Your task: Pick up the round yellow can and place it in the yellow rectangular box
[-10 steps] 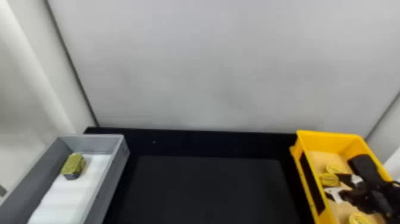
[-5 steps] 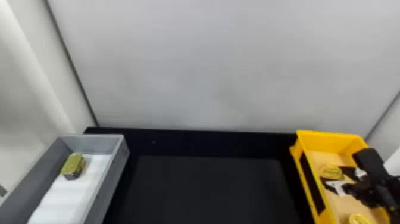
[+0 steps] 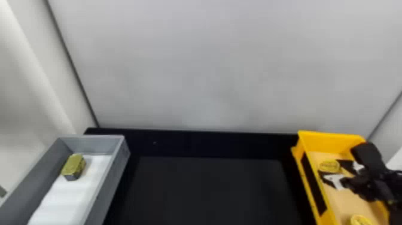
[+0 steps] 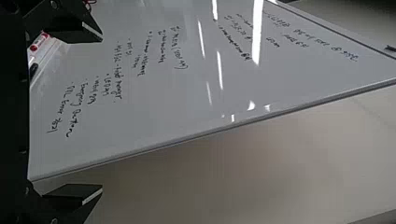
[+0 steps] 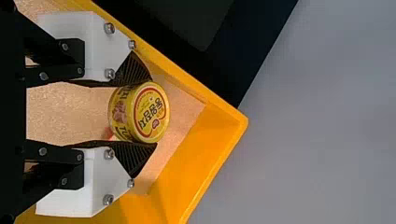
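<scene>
Progress: early on, the can just being lifted, I'd judge. The round yellow can (image 5: 138,112) is inside the walls of the yellow rectangular box (image 3: 332,140), by its far L corner, just off the L wall. R gripper (image 5: 154,111) is part open, approx. a can's width, ribbed fingers against opposite sides of the can; looks like a hold on it. Can't tell if the can's base is on the box floor or a bit above. Left to do, prob.: lift it well clear, carry it on, set it down in the box, spread the fingers, back out w/o tipping it or catching the L wall.

Head view gives the layout: a second round can (image 3: 360,220) farther down the same box, toward the near end, plus the grey bin (image 3: 118,167) at the bench's L edge w/ a yellow-topped rectangular tin (image 3: 73,167) on white padding (image 3: 64,194) near the bin's far end. Black bench top (image 3: 209,188) runs between bin & box.

R wrist view gives the close-up: the can's printed lid and part of its side, finger contact on both sides, and a small red patch (image 5: 110,133) by the can, ID unclear.

L wrist view gives L gripper (image 4: 102,114), fingers wide apart, nothing held, w/ a whiteboard (image 4: 154,93) covered in handwritten notes beyond.
</scene>
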Robot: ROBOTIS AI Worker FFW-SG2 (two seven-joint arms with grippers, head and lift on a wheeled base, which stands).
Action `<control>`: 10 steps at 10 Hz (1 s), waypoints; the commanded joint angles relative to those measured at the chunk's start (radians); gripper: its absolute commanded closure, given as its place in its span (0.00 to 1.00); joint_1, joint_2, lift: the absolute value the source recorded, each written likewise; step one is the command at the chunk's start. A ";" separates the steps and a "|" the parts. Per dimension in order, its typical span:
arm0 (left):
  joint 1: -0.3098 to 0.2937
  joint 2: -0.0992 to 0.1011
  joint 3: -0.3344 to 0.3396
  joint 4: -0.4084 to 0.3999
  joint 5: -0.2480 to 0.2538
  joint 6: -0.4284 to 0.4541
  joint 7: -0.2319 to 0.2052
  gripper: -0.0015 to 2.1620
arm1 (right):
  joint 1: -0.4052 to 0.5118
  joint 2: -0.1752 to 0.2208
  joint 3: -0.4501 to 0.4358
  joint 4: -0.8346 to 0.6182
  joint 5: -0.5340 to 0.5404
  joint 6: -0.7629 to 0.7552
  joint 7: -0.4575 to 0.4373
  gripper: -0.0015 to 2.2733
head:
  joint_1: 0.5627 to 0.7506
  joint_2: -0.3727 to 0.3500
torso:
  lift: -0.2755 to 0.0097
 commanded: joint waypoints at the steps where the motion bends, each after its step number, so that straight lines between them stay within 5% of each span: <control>1: 0.000 -0.003 -0.005 0.001 -0.004 0.003 0.000 0.06 | -0.012 0.002 0.044 -0.062 0.003 0.029 -0.004 0.32 | 0.35 0.53 | 0.77; 4: -0.001 -0.003 -0.010 0.003 -0.004 0.003 0.000 0.06 | -0.023 0.008 0.112 -0.188 0.021 0.112 -0.062 0.32 | 0.35 0.53 | 0.77; 10: -0.003 -0.003 -0.014 0.006 -0.007 0.008 0.000 0.06 | -0.034 0.009 0.158 -0.174 0.030 0.158 -0.061 0.32 | 0.35 0.53 | 0.77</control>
